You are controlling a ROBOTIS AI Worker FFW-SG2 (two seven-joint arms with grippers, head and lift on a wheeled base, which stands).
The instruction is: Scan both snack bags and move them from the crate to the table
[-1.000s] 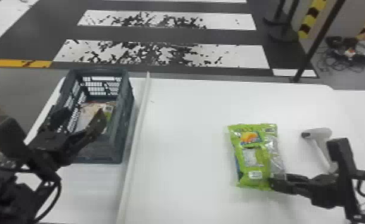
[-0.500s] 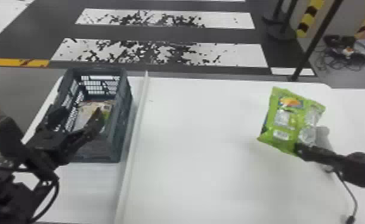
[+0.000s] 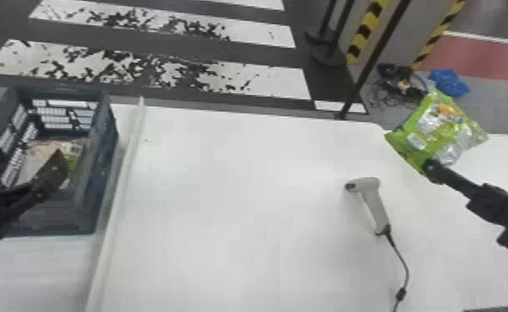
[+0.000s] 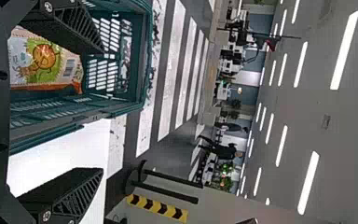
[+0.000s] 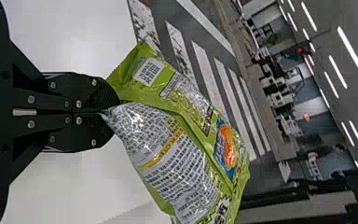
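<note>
"Green bag [image 3: 435,128] has moved right, past the scanner [image 3: 374,205], in the head view. Done?"

"Not placed; scanning unclear. Left wrist view: second bag [image 4: 44,60] to do, in the crate [image 4: 145,65]; left gripper [image 4: 103,109] spread. Right wrist view: right gripper [image 5: 110,111] clamped on green bag."

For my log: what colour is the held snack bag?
Green and silver; the bag shows best in the right wrist view.

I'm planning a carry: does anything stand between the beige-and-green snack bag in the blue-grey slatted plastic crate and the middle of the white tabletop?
Yes: the crate's right wall, then a long white strip on the table. The bag would probably need lifting over both.
</note>
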